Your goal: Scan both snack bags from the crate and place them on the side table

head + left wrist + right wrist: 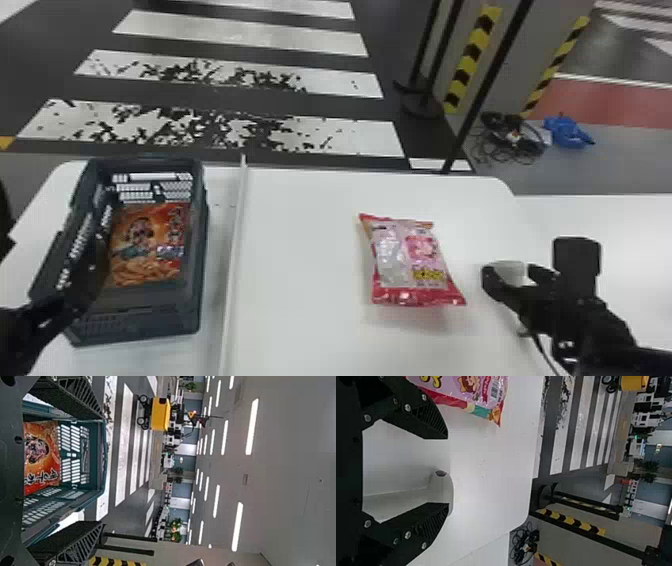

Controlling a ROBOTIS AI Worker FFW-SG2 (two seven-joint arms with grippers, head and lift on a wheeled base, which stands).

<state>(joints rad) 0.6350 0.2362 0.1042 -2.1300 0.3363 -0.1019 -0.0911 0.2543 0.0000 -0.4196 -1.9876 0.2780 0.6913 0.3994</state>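
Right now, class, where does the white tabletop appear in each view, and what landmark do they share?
Head view: the white tabletop lies under the crate and pink snack bag.
Left wrist view: a sliver of white tabletop beside the crate.
Right wrist view: the white tabletop, under the pink snack bag.
Shared landmark: the crosswalk.

The left snack bag (149, 240) is orange-red, the right snack bag (410, 262) pink and red (some yellow, too), the crate (140, 324) blue-grey, the far crosswalk (240, 34) white-striped.
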